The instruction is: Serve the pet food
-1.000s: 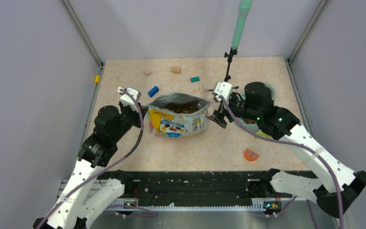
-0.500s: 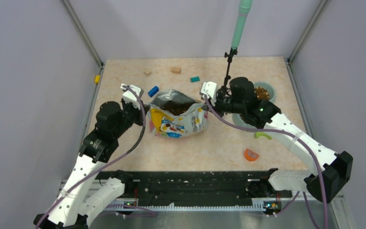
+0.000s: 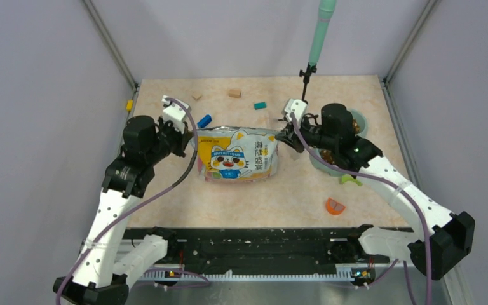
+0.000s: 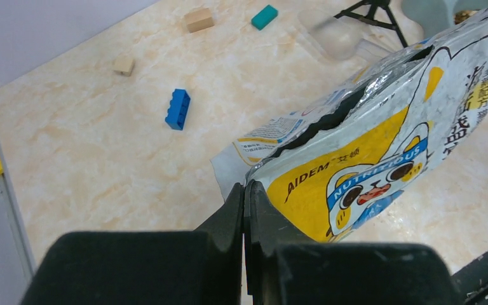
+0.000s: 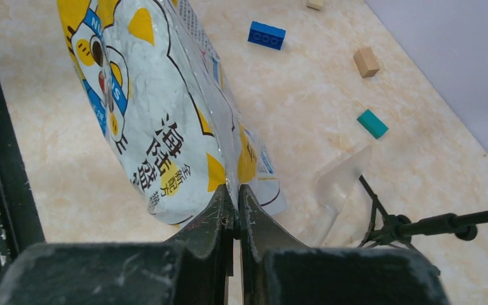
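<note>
Crinkly foil, yellow and white with a cartoon cat, the pet-food bag [image 3: 238,155] stands at the middle of the surface [image 3: 279,197], stretched between two pinches. The left claw [image 4: 244,190] is clamped thin on its 9 o'clock top corner, and the right claw [image 5: 236,194] likewise on the 3 o'clock corner. Holding both corners likely pulls the torn mouth taut and flat to close it. A little brown kibble [image 3: 354,127] shows in the grey-green bowl [image 3: 359,118] at 3 o'clock of the bag, partly behind the right arm; the rest sits out of sight inside the bag. Closing the bag's mouth looks like the step in hand.
</note>
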{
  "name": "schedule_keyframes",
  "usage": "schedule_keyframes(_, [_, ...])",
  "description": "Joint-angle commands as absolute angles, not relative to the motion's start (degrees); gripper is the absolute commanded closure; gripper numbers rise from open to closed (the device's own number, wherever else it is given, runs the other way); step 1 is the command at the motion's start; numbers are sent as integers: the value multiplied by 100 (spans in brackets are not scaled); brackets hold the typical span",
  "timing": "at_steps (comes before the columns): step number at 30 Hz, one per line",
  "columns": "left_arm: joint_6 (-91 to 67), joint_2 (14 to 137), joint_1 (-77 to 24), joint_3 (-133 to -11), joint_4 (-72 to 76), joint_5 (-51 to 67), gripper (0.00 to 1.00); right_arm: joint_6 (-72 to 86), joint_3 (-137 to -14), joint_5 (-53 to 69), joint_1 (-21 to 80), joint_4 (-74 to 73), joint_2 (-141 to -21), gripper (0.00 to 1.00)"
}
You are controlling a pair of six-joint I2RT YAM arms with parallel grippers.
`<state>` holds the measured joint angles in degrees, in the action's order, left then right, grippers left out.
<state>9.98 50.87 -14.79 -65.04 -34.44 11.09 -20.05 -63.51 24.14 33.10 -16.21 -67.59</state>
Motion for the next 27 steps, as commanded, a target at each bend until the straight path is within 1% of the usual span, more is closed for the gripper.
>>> schedule_keyframes(1, [1275,4601,-1231,-6305,-2509,1236,100,-1509,-5880,2414,2954,-306,-5886,100])
schedule_keyframes(5, [1039,4612,-1226,-6217,-2671,1584,100,-1472,-6137,3201,2962,-636,-5987,100])
schedule_keyframes(7, [1014,4620,-1226,-6250,-2629,1643,100,-1760,-6525,3426,2986,-1193,-6240,100])
schedule_keyframes(8, [994,4627,-1222,-6279,-2595,1667,100,-1936,-6721,3446,3041,-1476,-6372,95])
schedule_keyframes(10, [978,4684,-1222,-6357,-2573,1736,100,-2378,-6973,3333,3256,-1930,-6590,66])
schedule_keyframes(12, [967,4751,-1222,-6432,-2575,1827,100,-2930,-7053,2852,3640,-2217,-6687,51])
schedule_keyframes(14, [956,4789,-1222,-6457,-2563,1883,100,-3350,-7108,2424,4016,-2401,-6781,43])
schedule_keyframes(16, [952,4813,-1222,-6467,-2541,1901,100,-3601,-7333,2231,4169,-2586,-6986,40])
schedule_keyframes(24, [1004,4835,-1222,-6464,-2540,1933,100,-4077,-7918,2212,4304,-3051,-7596,34])
schedule_keyframes(27, [1031,4827,-1222,-6452,-2549,1918,100,-4124,-8123,2370,4347,-3238,-7819,34])
